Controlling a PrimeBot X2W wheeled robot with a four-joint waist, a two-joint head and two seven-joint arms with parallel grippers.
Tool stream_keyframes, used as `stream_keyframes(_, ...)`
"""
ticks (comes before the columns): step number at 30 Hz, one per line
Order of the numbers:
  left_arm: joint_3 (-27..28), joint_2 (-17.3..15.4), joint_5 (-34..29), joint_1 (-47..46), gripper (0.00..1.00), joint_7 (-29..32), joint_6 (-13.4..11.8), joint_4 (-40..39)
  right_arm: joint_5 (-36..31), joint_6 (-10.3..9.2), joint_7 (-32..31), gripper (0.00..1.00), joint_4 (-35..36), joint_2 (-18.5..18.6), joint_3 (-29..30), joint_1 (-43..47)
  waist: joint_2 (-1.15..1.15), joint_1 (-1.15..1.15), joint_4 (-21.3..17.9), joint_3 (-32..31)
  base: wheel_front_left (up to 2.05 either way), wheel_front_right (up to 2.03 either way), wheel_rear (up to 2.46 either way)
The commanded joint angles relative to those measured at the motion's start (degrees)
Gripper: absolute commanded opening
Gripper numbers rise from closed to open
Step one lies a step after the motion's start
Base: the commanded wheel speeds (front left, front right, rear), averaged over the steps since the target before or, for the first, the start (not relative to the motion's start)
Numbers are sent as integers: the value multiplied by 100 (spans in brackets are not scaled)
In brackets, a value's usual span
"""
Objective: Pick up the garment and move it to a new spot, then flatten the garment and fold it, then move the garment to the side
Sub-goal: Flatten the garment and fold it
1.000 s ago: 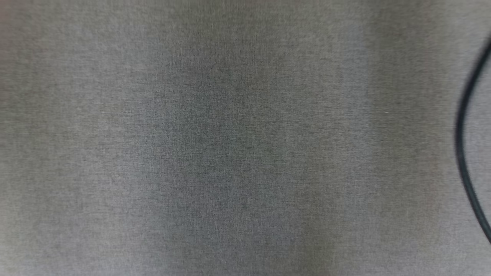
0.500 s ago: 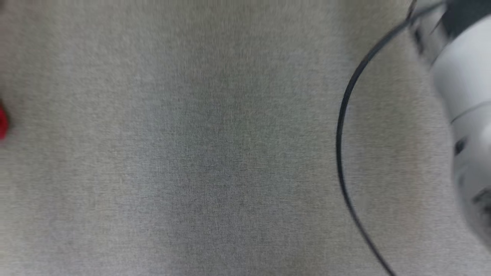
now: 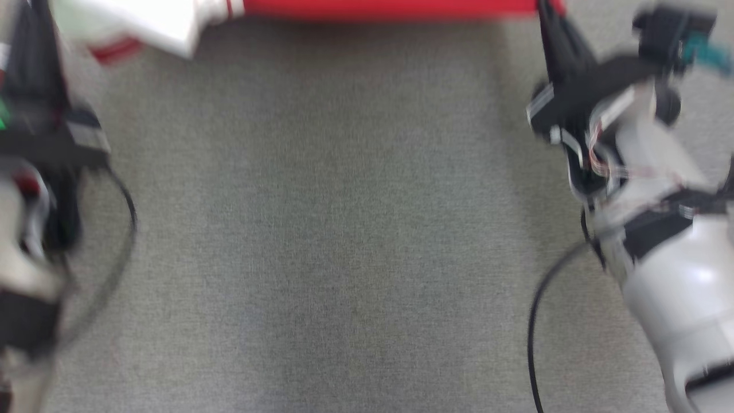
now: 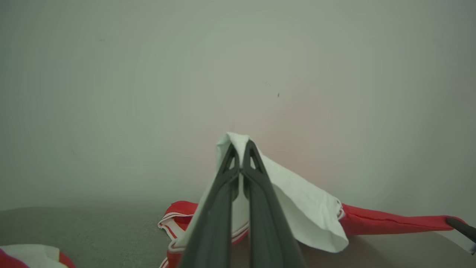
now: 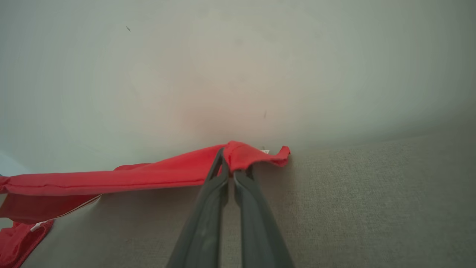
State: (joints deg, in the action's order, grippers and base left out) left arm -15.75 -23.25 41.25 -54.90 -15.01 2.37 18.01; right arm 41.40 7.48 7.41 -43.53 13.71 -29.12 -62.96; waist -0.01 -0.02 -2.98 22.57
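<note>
The garment is red with a white part and hangs stretched along the top edge of the head view, held up between both arms. At the upper left, my left gripper is blurred. In the left wrist view the left gripper is shut on a white fold of the garment. My right gripper reaches up at the upper right. In the right wrist view the right gripper is shut on the red edge of the garment.
A grey woven surface spreads below the garment. A black cable loops from the right arm, and another hangs by the left arm. Behind the garment stands a pale wall. Another bit of red-and-white cloth shows low left.
The head camera has swung, so the whole picture shifted. Both arms and the stretched garment have come into view where only grey surface, a cable and then the right forearm showed before.
</note>
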Motion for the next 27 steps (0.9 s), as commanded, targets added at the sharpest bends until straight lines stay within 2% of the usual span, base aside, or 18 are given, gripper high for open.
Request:
stream_keyframes(1,61,-69,102,518,0,-16,-142,-326,131,3,16,0,223,126,-90,366,1,2,-61,-323,0,0,0)
stream_keyframes(4,253,-11,210,1412,0,-19,-394,-974,316,3,12,0,598,319,-233,1001,1,2,-81,-489,0,0,0)
stream_keyframes(10,634,491,393,3133,0,-19,-691,-2052,595,3,53,0,1007,580,-242,2094,1,2,-59,-806,0,0,0)
stream_keyframes(20,769,1216,23,5094,0,-18,-602,-2508,364,3,152,0,1331,722,-93,3508,1,2,44,-1342,0,0,0)
stream_keyframes(27,798,1654,-143,6156,0,-19,-264,-2200,-4,3,124,0,1510,624,309,4611,1,2,195,-1794,0,0,0)
